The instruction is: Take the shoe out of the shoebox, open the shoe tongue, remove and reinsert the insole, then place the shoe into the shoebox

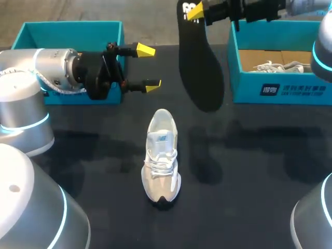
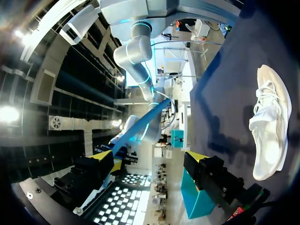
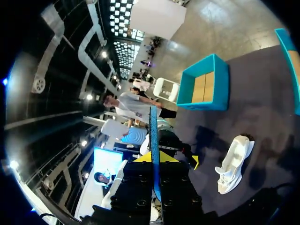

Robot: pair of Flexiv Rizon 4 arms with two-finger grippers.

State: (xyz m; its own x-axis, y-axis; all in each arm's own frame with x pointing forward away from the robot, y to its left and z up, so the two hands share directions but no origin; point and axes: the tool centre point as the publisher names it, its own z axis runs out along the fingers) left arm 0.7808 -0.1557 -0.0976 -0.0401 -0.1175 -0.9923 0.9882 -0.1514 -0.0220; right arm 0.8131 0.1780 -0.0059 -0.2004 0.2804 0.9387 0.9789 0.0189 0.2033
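A white shoe (image 1: 162,155) lies on the dark table (image 1: 249,171) in the middle, toe toward me. My right gripper (image 1: 194,11) is raised at the back, shut on the top end of a black insole (image 1: 199,67) that hangs down from it. In the right wrist view the insole (image 3: 153,140) shows edge-on as a thin blue strip between the fingers of the gripper (image 3: 157,158), with the shoe (image 3: 233,164) below on the table. My left gripper (image 1: 148,66) is open and empty, left of the insole and behind the shoe. Its wrist view shows the shoe (image 2: 269,126) off to one side.
A teal shoebox (image 1: 72,31) stands at the back left behind my left arm. Another teal shoebox (image 1: 280,91) at the back right holds a second white shoe (image 1: 277,66). The left box (image 3: 206,89) shows a bare cardboard floor.
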